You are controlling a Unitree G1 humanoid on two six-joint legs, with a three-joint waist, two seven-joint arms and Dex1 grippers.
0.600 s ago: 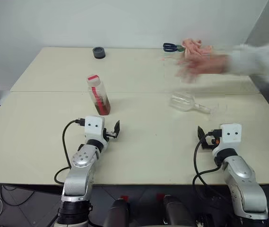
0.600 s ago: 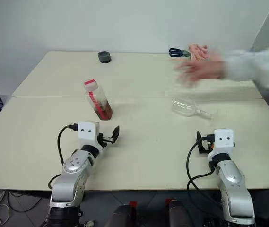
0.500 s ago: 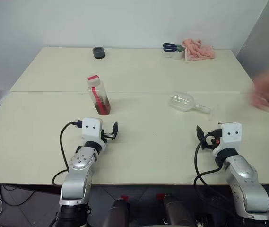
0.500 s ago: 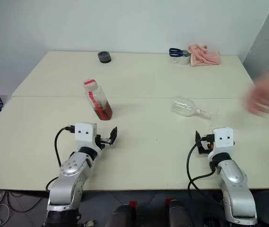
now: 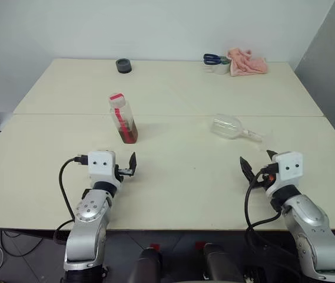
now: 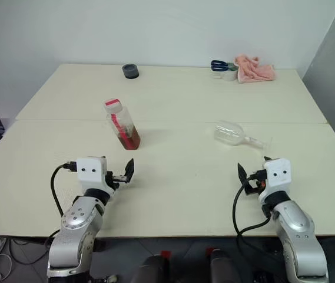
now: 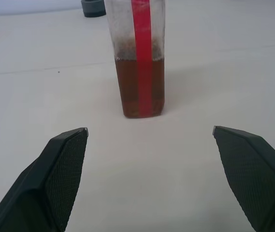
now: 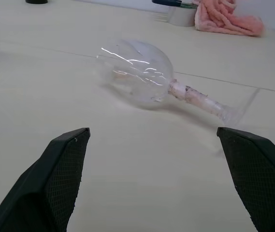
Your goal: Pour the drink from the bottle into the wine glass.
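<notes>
Drink [image 7: 139, 87] half-fills bottle [image 7: 137, 53] (left wrist close-up).

Bottle [image 5: 123, 118] upright on table [image 5: 173, 183], left; wine glass [image 5: 232, 127] on side, right.

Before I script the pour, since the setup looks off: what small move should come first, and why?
Probably reach the open right gripper toward the wine glass to stand it up: it lies on its side on the table, so it cannot take the drink. The bottle stands upright ahead of the open left gripper.
</notes>
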